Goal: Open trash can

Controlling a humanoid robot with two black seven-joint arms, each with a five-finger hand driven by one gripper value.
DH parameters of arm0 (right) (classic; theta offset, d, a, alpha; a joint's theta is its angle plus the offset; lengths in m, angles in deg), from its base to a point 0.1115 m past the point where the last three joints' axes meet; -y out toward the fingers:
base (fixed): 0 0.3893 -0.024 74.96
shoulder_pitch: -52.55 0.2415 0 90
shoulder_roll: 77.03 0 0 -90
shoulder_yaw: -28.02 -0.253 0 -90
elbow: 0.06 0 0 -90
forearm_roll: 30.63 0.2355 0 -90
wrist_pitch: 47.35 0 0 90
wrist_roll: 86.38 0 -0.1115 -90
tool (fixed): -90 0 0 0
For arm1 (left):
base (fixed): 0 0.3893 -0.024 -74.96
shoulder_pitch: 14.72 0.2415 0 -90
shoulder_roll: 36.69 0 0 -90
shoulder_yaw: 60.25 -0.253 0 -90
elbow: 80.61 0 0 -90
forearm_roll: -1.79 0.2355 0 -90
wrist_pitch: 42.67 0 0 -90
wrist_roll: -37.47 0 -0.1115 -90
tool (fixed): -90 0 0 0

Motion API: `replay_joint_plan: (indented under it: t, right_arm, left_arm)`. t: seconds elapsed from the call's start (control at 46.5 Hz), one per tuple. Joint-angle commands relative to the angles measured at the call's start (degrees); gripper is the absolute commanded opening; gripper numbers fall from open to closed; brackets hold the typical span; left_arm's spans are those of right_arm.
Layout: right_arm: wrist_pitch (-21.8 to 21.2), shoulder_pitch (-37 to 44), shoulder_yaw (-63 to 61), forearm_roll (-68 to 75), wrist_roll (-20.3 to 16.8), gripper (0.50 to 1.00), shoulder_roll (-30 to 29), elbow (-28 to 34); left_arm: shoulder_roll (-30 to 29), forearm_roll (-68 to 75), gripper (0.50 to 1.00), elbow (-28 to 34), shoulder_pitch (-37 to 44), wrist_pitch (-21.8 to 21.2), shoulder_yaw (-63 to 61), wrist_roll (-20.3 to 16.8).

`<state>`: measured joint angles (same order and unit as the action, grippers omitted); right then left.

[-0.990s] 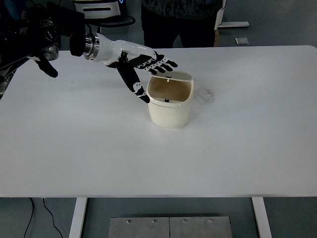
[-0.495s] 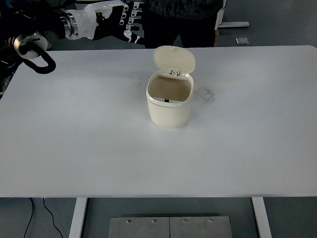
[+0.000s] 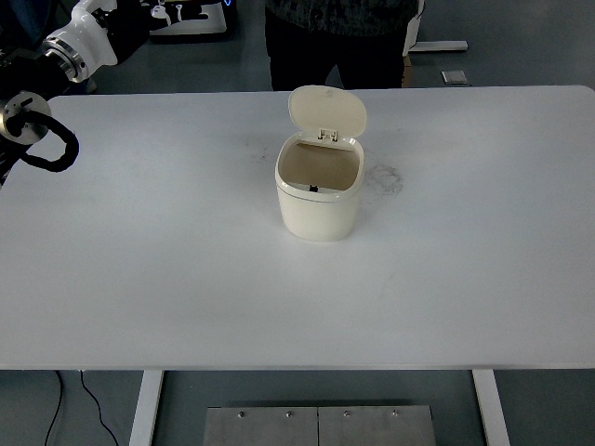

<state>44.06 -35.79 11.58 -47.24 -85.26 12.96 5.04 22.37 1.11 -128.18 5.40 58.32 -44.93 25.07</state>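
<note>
White table (image 3: 186,279) bears an unlabelled cream trash can (image 3: 316,200), lid (image 3: 327,110) upright; left arm's (image 3: 84,46) fingers unseen.

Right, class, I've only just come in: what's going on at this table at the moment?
A small cream plastic trash can stands near the middle of a white table, its hinged lid tipped up and back so the inside shows. Nothing is touching it. The robot's left arm is at the top left corner, off the table, its hand not clearly visible. A person in dark clothes stands behind the far edge. The can is open.
</note>
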Motion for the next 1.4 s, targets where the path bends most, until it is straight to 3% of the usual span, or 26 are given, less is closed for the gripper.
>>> replay_joint_plan:
  t: [0.0,0.43,0.775,1.377]
  right_arm:
    - [0.0,0.0,0.0,0.0,0.0,0.991,0.0,0.0]
    - [0.0,0.0,0.0,0.0,0.0,0.991,0.0,0.0]
    - [0.0,0.0,0.0,0.0,0.0,0.991,0.0,0.0]
    - [0.0,0.0,0.0,0.0,0.0,0.991,0.0,0.0]
  left_arm:
    - [-0.5,0.0,1.0,1.9,2.4,0.0,1.5,0.0]
    - [0.2,-7.3,1.0,5.2,17.8,0.5,17.5,-0.2]
    - [4.5,-14.7,1.0,8.6,23.1,0.7,19.6,-0.2]
    - [4.1,-14.9,1.0,9.7,28.0,1.9,22.3,-0.3]
